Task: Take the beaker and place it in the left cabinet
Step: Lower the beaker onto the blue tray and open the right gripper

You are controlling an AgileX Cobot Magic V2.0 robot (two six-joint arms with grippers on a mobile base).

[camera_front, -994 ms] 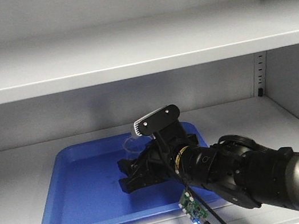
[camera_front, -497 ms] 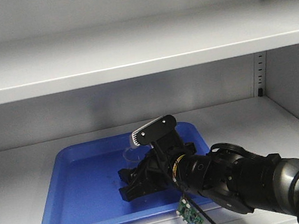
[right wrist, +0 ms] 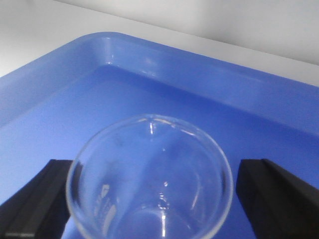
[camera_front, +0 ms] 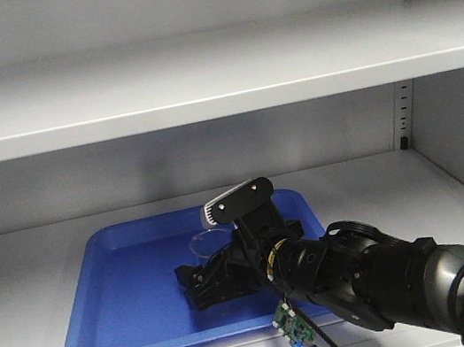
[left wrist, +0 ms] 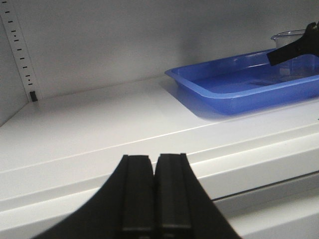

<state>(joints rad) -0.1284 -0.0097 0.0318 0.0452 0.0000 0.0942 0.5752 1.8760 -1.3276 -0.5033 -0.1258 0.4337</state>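
front view: the right end effector [camera_front: 204, 279] reaches low into the blue tray [camera_front: 124, 323] on the left cabinet [camera_front: 198, 81] shelf, its black fingers spread around the beaker [camera_front: 206, 244], probably about to grasp it there.

left wrist view: the left end effector [left wrist: 154, 164] is clenched shut on nothing, parked over the shelf edge well apart from the tray [left wrist: 239, 94].

right wrist view: the beaker [right wrist: 149, 174] stands upright between open fingers [right wrist: 35, 194], gaps either side; clear glass, rolled rim, small spout facing away.
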